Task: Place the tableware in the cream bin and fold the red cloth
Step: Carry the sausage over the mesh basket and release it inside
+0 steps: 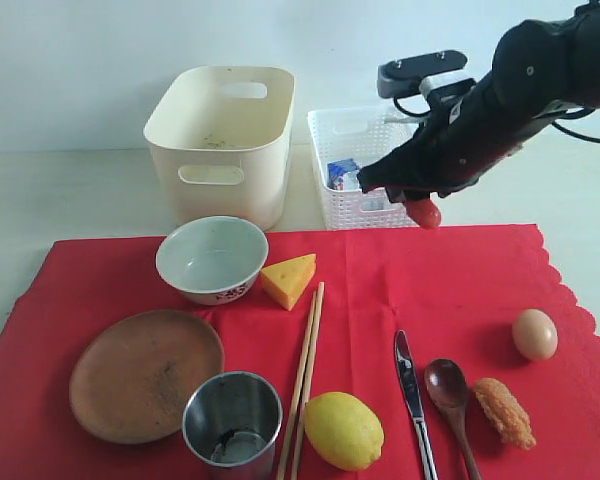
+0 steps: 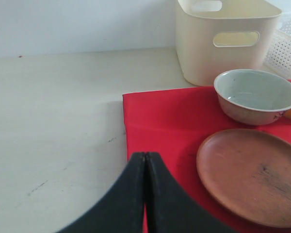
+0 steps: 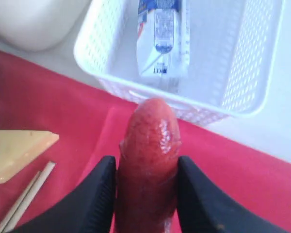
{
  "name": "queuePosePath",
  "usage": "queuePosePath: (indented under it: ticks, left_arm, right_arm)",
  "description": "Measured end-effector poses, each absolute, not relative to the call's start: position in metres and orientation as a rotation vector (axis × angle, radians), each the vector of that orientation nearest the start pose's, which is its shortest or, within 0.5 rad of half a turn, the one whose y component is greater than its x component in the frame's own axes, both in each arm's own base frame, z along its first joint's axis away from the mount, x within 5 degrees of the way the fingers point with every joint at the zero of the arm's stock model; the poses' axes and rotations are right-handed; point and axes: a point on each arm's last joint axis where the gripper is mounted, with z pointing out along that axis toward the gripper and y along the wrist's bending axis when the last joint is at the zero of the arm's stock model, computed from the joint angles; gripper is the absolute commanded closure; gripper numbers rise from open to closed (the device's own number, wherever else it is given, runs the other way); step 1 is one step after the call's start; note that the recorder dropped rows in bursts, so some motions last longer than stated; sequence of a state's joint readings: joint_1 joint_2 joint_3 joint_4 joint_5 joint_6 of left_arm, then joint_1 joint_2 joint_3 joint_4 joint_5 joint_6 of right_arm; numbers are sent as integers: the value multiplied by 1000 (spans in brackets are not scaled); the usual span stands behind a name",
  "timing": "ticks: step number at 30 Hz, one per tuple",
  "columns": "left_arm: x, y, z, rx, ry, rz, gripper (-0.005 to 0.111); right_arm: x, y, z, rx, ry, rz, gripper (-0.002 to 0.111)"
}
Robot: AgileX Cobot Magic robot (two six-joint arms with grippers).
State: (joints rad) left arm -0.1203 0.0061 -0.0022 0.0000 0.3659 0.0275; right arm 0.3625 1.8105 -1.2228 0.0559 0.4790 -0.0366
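The tableware all lies on the red cloth (image 1: pixel 450 280), none of it binned yet: the pale bowl (image 1: pixel 212 258) near the back edge, the brown plate (image 1: pixel 145 374) and steel cup (image 1: pixel 233 425) in front of it, the chopsticks (image 1: pixel 305 380) down the middle, the knife (image 1: pixel 412 395) and wooden spoon (image 1: pixel 450 395) side by side to the right. The cream bin (image 1: pixel 230 205) stands on the bench just behind the cloth, beyond the bowl, with the white lattice basket (image 1: pixel 352 212) beside it. The step in hand looks like clearing food first: the right fingers (image 3: pixel 99 194) are part closed on a glossy red sausage (image 3: pixel 150 141), hanging over the cloth's back edge just short of the basket's near wall. To do it well, I would carry the sausage forward past that rim, lower it beside the carton (image 3: pixel 162 39) (not on top of it), and only then spread the fingers. The left fingers (image 2: pixel 131 194) are pressed together and hold nothing, held up short of the cloth. Cheese (image 1: pixel 289 279), lemon (image 1: pixel 344 430), egg (image 1: pixel 534 334) and a fried piece (image 1: pixel 504 410) also sit on the cloth, so folding must wait.
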Motion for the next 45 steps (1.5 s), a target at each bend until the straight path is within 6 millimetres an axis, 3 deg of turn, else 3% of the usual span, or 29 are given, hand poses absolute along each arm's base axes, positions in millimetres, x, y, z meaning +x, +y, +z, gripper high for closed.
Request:
queuePosePath:
  ticks: [8, 19, 25, 29, 35, 42, 45]
  left_arm:
    - [53, -6, 181, 137, 1849, -65, 107]
    - [53, -6, 181, 137, 1849, -65, 107]
    - [53, -6, 181, 137, 1849, -65, 107]
    - [53, -6, 181, 137, 1849, -65, 107]
    - [53, -6, 181, 137, 1849, -65, 107]
    - [53, -6, 181, 137, 1849, -65, 107]
    - [53, -6, 181, 137, 1849, -65, 107]
  right_arm:
    - [379, 146, 245, -437, 2386, 200, 108]
    - [430, 162, 256, -480, 2242, 143, 108]
    - [461, 171, 231, -542, 2218, 74, 108]
    - [484, 176, 195, -627, 2225, -16, 108]
    - [498, 178, 160, -713, 2238, -97, 108]
    - [504, 171, 147, -629, 2258, -195, 108]
    - [505, 169, 148, -574, 2257, -200, 99]
